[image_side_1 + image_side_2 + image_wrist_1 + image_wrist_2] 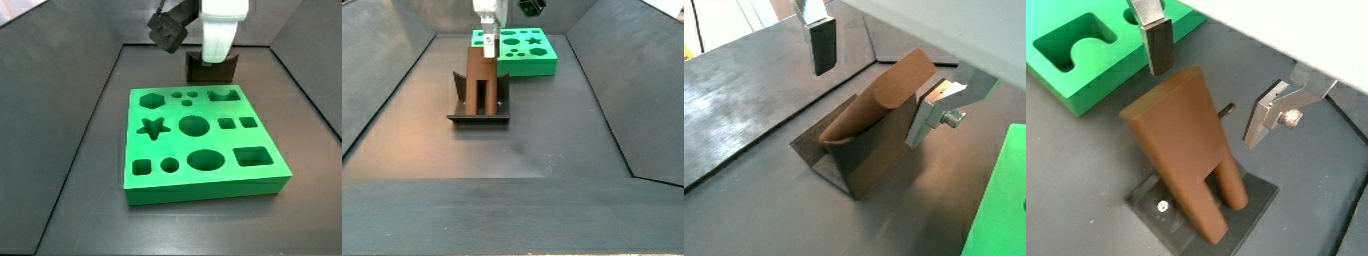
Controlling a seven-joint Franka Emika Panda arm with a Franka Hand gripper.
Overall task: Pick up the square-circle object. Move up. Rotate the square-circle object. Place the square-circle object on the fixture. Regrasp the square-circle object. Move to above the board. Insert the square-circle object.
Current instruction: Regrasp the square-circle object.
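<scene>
The brown square-circle object (1186,150) stands on end on the dark fixture (1160,207), prongs down on the base plate. It also shows in a wrist view (871,108) leaning on the fixture's upright (865,165), and in a side view (478,82). My gripper (1215,78) is open just above the object's top end, one finger on each side and apart from it; nothing is held. It also shows in a wrist view (881,78) and in both side views (218,42) (486,40). The green board (201,140) lies beside the fixture (211,70).
The board shows in both wrist views (998,200) (1093,60) and in both side views (523,52), close to the fixture (480,118). Dark sloping walls (396,90) enclose the grey floor (543,140) on all sides.
</scene>
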